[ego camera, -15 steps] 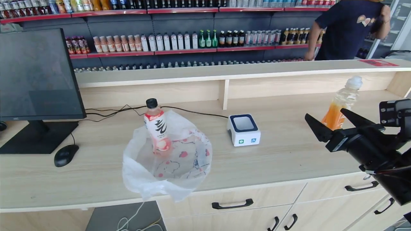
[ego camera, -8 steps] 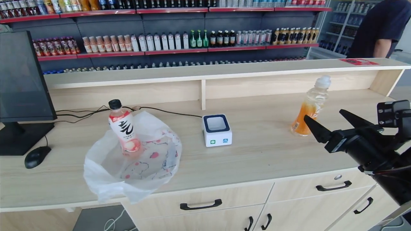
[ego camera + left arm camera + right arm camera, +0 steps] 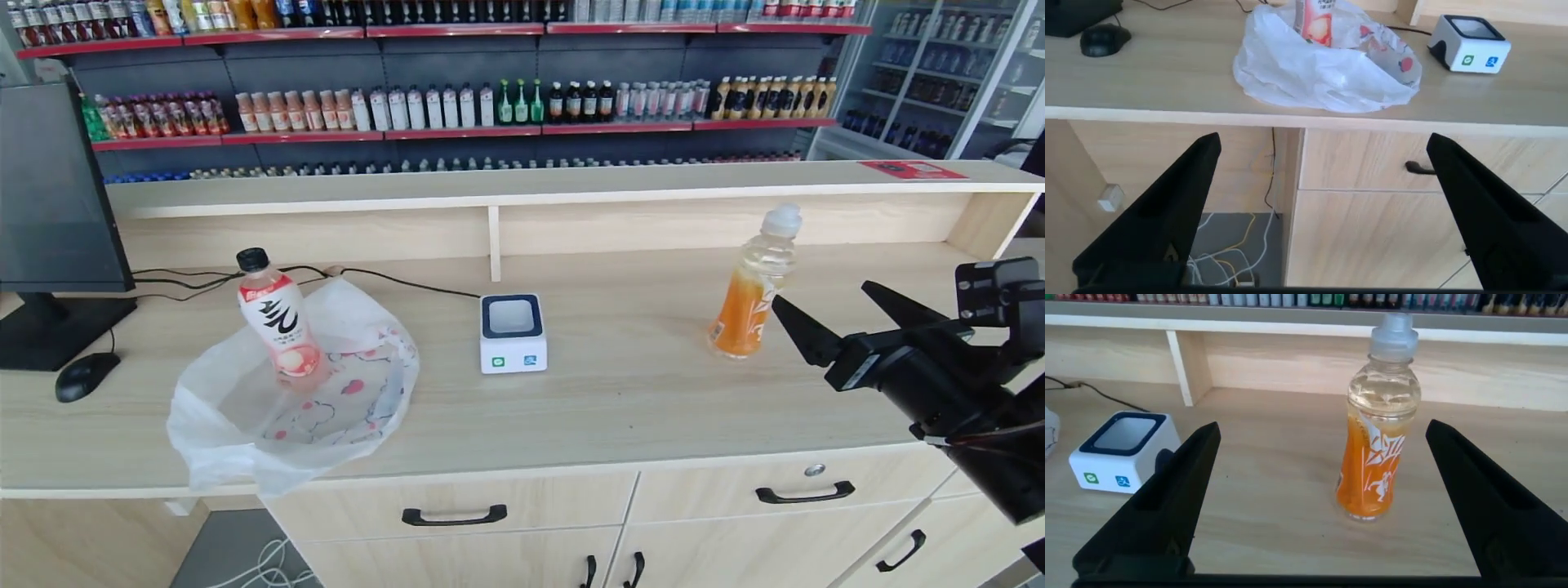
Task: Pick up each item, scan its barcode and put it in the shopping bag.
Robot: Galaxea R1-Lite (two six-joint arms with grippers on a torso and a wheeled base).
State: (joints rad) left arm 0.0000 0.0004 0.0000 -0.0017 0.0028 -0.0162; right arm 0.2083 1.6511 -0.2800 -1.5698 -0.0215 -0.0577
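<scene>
Pale wooden counter: our head camera has turned toward the upright white-capped orange drink bottle. Our black right gripper sits near it, wide open and empty; we judge grasping comes next.

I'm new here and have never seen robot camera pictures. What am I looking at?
This is a two-armed robot at a shop counter. The wide picture comes from a camera on its head; the other two come from cameras on its wrists, so the black prongs at their edges are that arm's own fingers. On the counter: a white scanner, a shopping bag with a pink bottle standing in it, an orange bottle standing apart, a monitor and a mouse. The right gripper, open and empty, faces the orange bottle. The left gripper, also open and empty, hangs low before the drawers.
</scene>
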